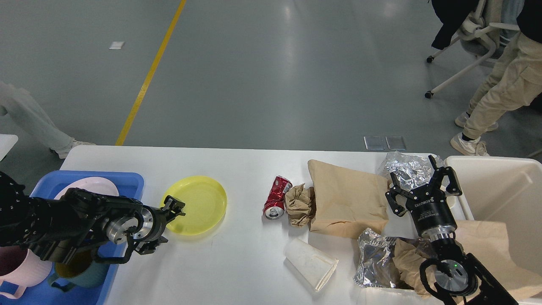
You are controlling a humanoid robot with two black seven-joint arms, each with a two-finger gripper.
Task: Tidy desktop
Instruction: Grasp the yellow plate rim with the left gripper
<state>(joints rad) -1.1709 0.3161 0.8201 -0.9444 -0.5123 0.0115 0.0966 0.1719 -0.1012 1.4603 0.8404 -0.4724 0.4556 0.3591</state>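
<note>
The white desktop [237, 165] holds a yellow plate [199, 203], a crushed red can [276, 197], a crumpled brown paper wad [299, 204], a flat brown paper bag [345, 199], two foil wads [404, 167] [374, 262] and a white paper cup [311, 262] on its side. My left gripper [166, 223] is open at the plate's near-left rim; whether it touches the rim I cannot tell. My right gripper [421, 183] is open, fingers spread, just in front of the far foil wad and holding nothing.
A blue tray [127, 180] at the left edge carries a pink plate [91, 186], a pink mug [19, 269] and a teal mug [78, 271]. A cream bin [504, 190] stands at the right, with brown paper draped over its near side. People and a chair are on the floor beyond.
</note>
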